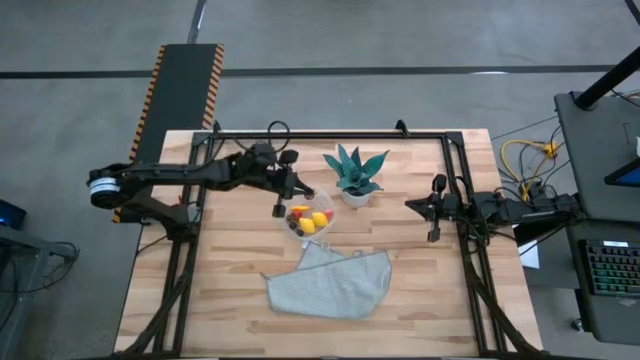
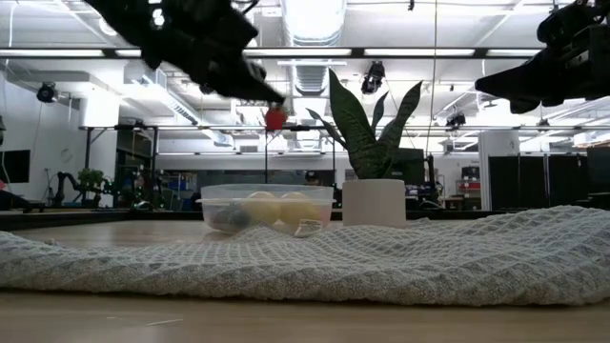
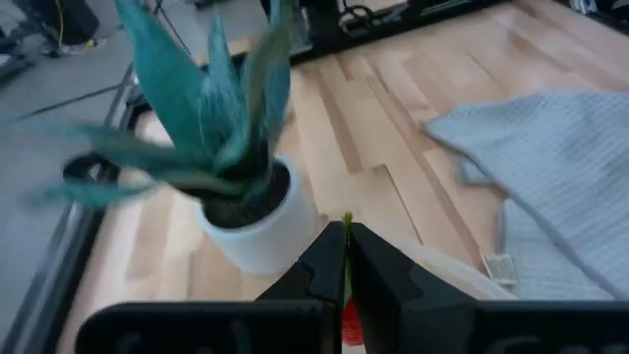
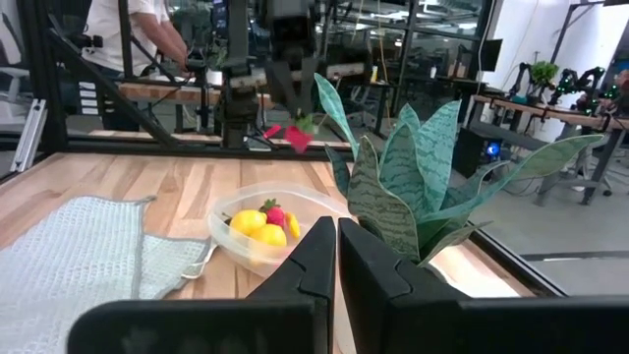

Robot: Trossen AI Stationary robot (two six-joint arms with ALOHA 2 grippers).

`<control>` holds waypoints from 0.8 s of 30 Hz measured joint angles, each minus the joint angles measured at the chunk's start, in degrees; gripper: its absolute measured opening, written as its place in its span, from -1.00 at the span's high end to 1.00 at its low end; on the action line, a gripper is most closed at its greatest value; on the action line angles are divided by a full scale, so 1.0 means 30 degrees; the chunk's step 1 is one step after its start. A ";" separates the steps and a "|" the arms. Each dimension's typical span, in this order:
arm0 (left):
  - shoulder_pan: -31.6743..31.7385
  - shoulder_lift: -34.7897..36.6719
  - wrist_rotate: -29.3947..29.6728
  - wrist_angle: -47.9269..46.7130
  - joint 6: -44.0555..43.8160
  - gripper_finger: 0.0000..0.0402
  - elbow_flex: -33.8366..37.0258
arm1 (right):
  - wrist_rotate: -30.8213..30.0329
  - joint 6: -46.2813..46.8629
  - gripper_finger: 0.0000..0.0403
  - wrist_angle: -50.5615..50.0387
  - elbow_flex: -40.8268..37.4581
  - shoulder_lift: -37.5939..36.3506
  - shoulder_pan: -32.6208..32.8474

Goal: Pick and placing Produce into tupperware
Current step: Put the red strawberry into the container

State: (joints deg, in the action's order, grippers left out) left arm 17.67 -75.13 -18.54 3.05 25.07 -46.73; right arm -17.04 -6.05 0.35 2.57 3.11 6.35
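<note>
Right now I am holding a red berry in my left fingers, pinched shut on it; in my left wrist view only a sliver of red with a green stem is showing between the two dark tips. I am carrying it in the air, above the bench and close to the rim of the tupperware, on the side nearest the potted plant. From the low view the berry is hanging well above the container's rim, so I judge the release is not yet due: I am needing to bring it over the open mouth and lower it.

Inside the tupperware several pieces are already lying: yellow lemons, a red piece and something dark beside them. So much of the task looks done. I am seeing no loose produce elsewhere on the bench, so this berry may be the last one, though small pieces could be hiding behind the grey cloth, which is lying just beside the container towards the bench's near edge.

Farther off, my right fingers are waiting closed and empty at the right side of the bench, well apart from the container, with the plant between.
</note>
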 joint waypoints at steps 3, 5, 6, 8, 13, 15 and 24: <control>0.0000 -0.0326 0.0155 0.2222 -0.0482 1.00 0.1566 | 0.0006 0.0002 0.96 0.0009 0.0000 0.0009 0.0000; 0.0000 -0.0659 0.0388 0.3603 -0.0949 1.00 0.2382 | 0.0007 -0.0004 0.96 0.0011 0.0000 0.0008 0.0004; 0.0000 -0.0770 0.0434 0.3913 -0.1143 1.00 0.2692 | 0.0007 -0.0003 0.96 0.0028 0.0000 0.0011 0.0001; 0.0022 -0.0980 0.0444 0.4666 -0.1266 1.00 0.3185 | 0.0007 0.0004 0.96 0.0120 0.0000 0.0015 0.0007; 0.0029 -0.1708 0.0466 0.5187 -0.1765 1.00 0.3574 | 0.0125 0.0001 0.96 0.0120 0.0000 0.0015 0.0007; 0.0029 -0.2110 0.0465 0.5360 -0.1759 1.00 0.3574 | 0.0142 0.0004 0.96 0.0120 0.0000 0.0015 0.0001; 0.0029 -0.3149 0.0472 0.5432 -0.1767 1.00 0.3405 | 0.0153 0.0004 0.96 0.0141 0.0000 0.0015 0.0005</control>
State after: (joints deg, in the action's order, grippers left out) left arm 17.76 -84.58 -17.12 19.34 19.77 -36.52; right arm -16.58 -6.04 0.77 2.57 3.16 6.36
